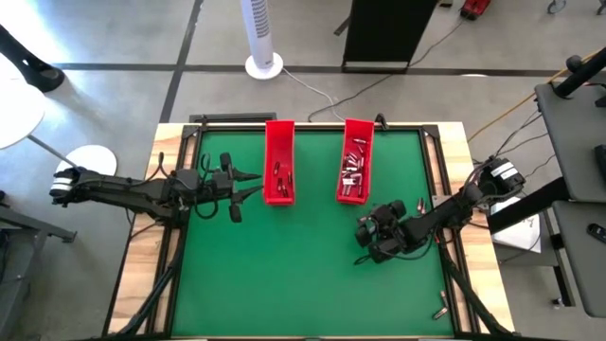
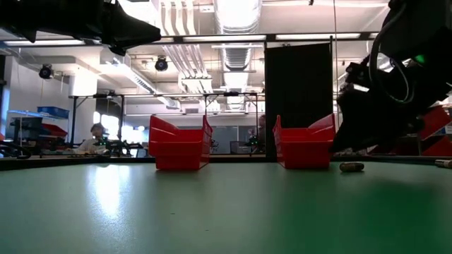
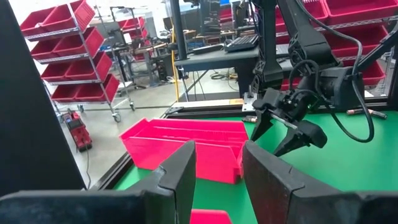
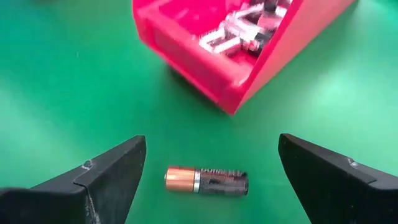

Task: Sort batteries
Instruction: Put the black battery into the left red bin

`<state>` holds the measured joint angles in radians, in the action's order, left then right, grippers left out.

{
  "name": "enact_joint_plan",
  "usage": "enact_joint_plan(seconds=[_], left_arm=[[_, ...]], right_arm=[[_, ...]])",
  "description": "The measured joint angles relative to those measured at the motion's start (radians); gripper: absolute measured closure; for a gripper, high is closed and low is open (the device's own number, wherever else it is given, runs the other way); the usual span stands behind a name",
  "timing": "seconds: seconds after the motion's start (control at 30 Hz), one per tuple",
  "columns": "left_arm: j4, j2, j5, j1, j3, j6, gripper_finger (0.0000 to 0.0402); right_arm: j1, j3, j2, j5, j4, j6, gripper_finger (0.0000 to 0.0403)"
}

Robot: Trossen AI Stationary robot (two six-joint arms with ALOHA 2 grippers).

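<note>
Two long red trays stand on the green mat. The left tray [image 1: 279, 161] holds a few batteries; the right tray [image 1: 355, 161] [image 4: 249, 37] holds several silvery ones [image 4: 239, 31]. One dark battery with a copper end [image 4: 206, 180] [image 2: 351, 167] lies on its side on the mat just in front of the right tray. My right gripper [image 4: 211, 149] [image 1: 364, 239] slants down over it, open, one finger on either side, apart from it. My left gripper [image 3: 217, 180] [image 1: 251, 187] hovers level beside the left tray, open by a narrow gap with nothing in it.
Loose batteries lie on the mat near the right edge [image 1: 421, 204] and toward the near right corner [image 1: 442, 305]. A black frame borders the mat [image 1: 312, 123]. Open green mat spreads across the middle and near side [image 1: 284, 275].
</note>
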<state>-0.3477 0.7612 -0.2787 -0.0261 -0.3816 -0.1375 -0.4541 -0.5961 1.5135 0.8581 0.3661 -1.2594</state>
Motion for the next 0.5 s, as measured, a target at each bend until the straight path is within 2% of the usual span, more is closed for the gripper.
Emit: enact_joint_plan(seconds=[0.23, 0.5], left_arm=[[0.000, 0.000, 0.000, 0.000, 0.000, 0.000, 0.0289], [-0.006, 0.000, 0.000, 0.000, 0.000, 0.016, 0.0289]], right_arm=[[-0.031, 0.010, 0.000, 0.123, -0.003, -0.057, 0.0044], [-0.119, 0.016, 0.000, 0.251, -0.005, -0.084, 0.0044]])
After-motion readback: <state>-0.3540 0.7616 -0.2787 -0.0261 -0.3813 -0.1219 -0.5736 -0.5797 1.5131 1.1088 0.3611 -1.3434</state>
